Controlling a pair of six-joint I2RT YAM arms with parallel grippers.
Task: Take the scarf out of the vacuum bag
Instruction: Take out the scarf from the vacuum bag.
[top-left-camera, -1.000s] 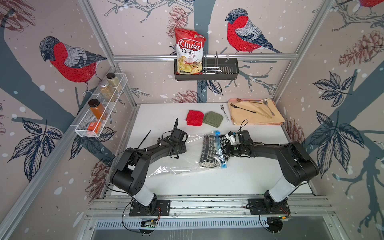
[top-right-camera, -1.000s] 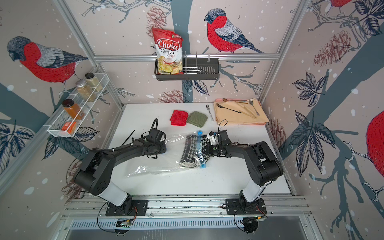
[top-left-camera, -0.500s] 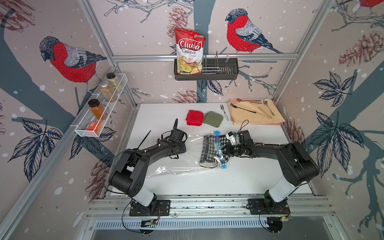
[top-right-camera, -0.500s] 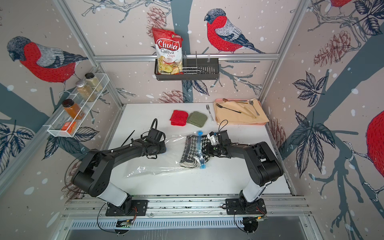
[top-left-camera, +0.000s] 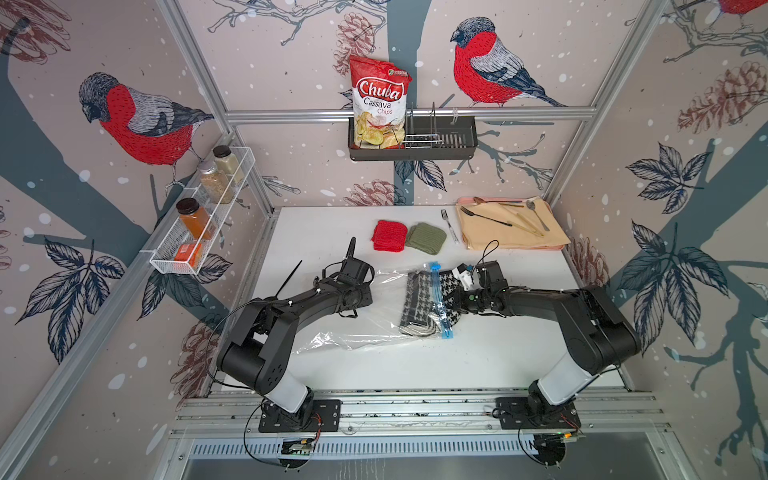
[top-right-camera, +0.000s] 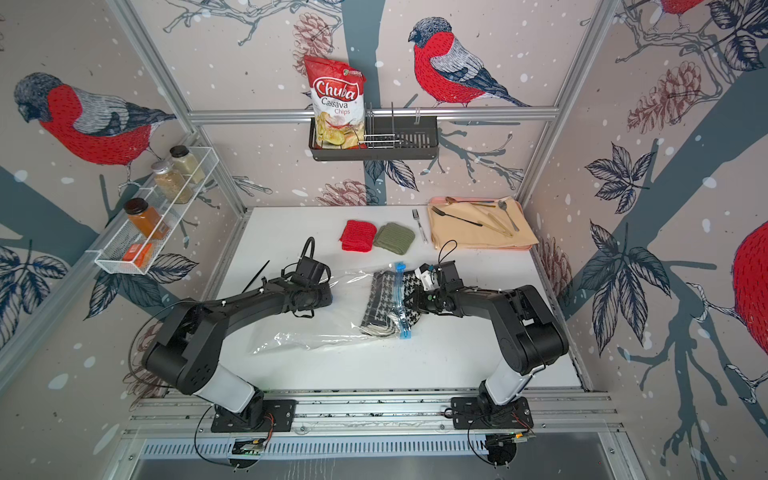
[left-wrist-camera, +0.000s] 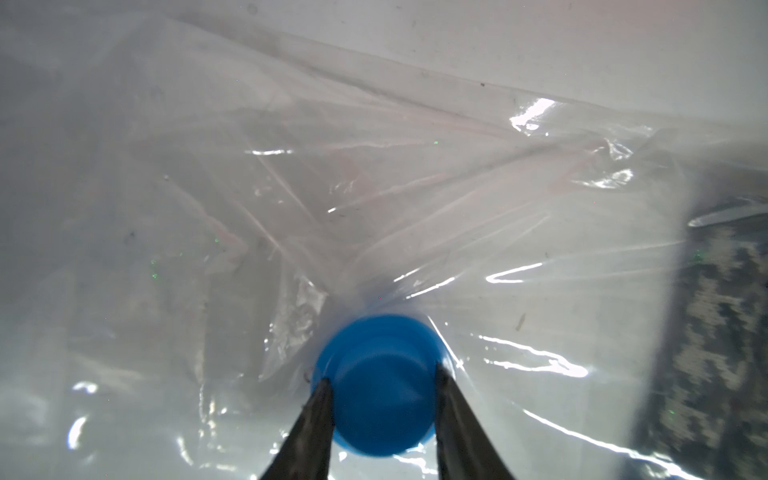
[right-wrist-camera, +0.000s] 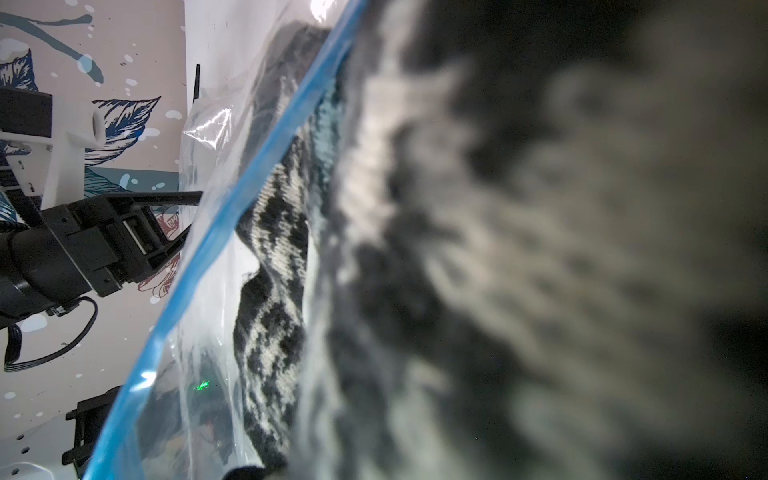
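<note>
Left gripper (left-wrist-camera: 382, 374) is clamped on the vacuum bag's (top-left-camera: 365, 328) valve cap (left-wrist-camera: 378, 345), right gripper (top-left-camera: 457, 297) pinching the scarf (top-left-camera: 415, 299), which sits half out across the zip strip (top-left-camera: 438, 301). Nothing's budged in the last second, so the pull looks stalled. Right fingertips are buried under cloth.

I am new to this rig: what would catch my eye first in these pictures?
At the table's middle a houndstooth scarf lies partly out of a clear bag, with the right claw shut on it. The left claw grips the bag's blue cap; red birds cover the walls.
</note>
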